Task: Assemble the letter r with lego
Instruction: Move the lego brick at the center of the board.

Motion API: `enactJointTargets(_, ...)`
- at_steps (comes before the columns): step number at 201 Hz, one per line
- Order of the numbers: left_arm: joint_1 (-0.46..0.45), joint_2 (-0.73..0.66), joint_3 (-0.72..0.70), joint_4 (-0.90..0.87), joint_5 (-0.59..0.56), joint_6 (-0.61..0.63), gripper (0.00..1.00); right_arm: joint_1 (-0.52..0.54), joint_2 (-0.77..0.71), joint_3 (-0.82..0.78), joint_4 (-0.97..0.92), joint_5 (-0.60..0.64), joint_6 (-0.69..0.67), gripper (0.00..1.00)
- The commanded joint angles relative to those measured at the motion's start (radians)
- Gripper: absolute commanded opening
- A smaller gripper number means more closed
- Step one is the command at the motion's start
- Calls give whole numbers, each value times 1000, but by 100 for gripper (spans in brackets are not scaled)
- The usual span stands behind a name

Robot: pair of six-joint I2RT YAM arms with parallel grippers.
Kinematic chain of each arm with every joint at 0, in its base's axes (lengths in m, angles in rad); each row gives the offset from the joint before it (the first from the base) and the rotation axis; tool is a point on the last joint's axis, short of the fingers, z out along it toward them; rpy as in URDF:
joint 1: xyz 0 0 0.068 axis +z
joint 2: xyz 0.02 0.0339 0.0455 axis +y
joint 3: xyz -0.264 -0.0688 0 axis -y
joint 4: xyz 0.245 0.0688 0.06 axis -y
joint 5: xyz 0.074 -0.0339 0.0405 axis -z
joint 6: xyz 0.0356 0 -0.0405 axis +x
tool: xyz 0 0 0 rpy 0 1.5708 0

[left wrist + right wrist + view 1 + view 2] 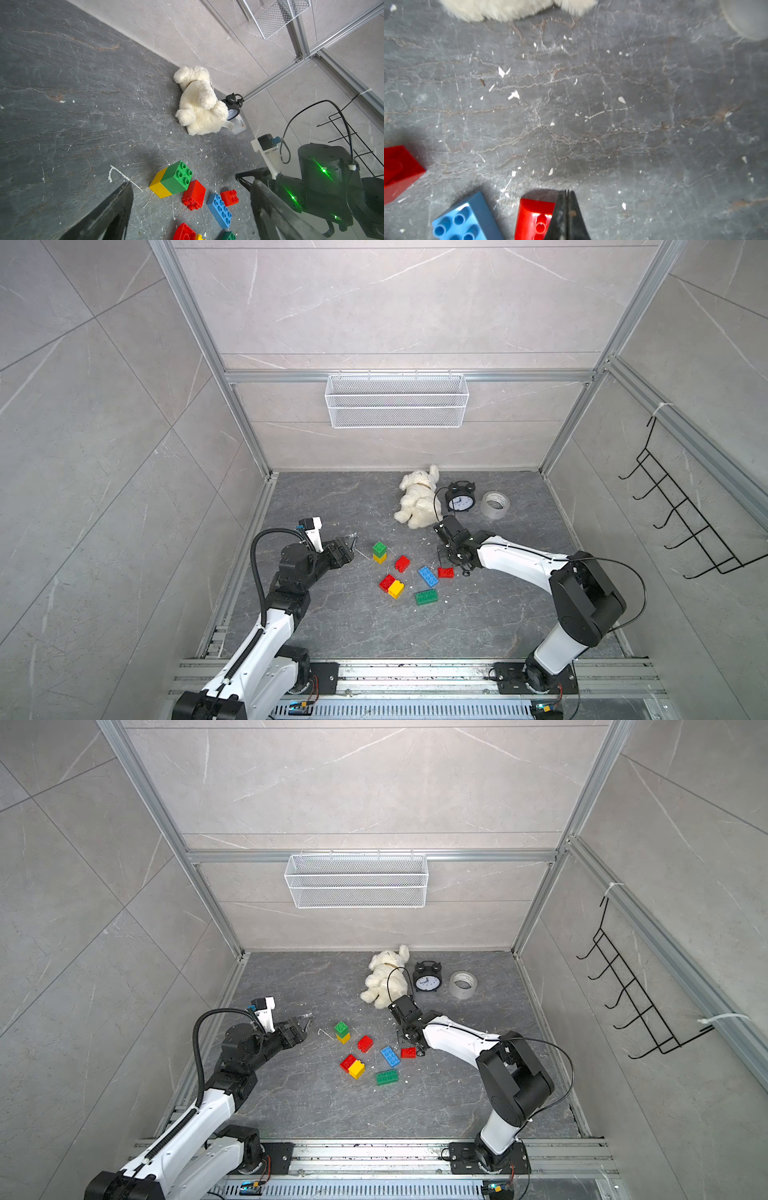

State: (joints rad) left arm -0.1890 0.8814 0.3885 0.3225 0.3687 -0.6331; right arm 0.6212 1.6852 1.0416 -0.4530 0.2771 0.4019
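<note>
Nearest to me the long green brick (pixel 426 596) lies studs up. Just left of it a square red brick (pixel 387 582) touches a yellow brick (pixel 396 589). I judge that none of the lego forms any part of an r yet.

Just beyond, the long blue brick (pixel 428 576) lies aslant, with the small red brick (pixel 445 572) just to its right. My right claw (pixel 566 199) is down at that brick, clenched tight with nothing between its tips. The wrist view shows them pressed together at the brick's edge, not around it; whether they touch it I cannot tell. As it stands this pinch holds nothing, so I would need to spread the tips and set them astride the brick.

Left of the blue brick, a tipped red brick (pixel 402 563) lies on its side. Farther left, a green brick (pixel 379 548) sits stacked on a second yellow brick (pixel 379 558), a likely start for the stem. My left claw (pixel 353 548) hangs spread wide and empty left of that stack, placed, I suppose, to steady it.

By the far wall lie the plush toy (pixel 417 497), alarm clock (pixel 460 498) and tape roll (pixel 495 504), well apart from the work.
</note>
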Motion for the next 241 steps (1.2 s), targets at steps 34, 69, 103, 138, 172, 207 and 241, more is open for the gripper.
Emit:
enactJointTargets(34, 5, -5, 9, 42, 10, -2, 91, -26, -24, -66, -73, 11, 106, 5)
enactJointTargets(69, 5, -11, 12, 24, 9, 4, 91, -26, 27, -59, -58, -69, 111, 3)
enactJointTargets(103, 6, -18, 10, 16, -5, 6, 91, -23, 40, -49, -7, -179, 133, 1)
enactJointTargets(138, 5, -21, 7, 10, -6, 8, 91, -6, 42, -48, 21, -223, 147, 1)
enactJointTargets(172, 6, -18, 7, 11, -8, 8, 91, 20, 48, -32, 51, -262, 154, 1)
enactJointTargets(207, 5, -18, 7, 9, -8, 8, 91, 40, 65, 5, 46, -262, 146, 1)
enactJointTargets(241, 5, -22, 4, 1, -14, 10, 91, 65, 31, 30, -13, -190, 127, 6)
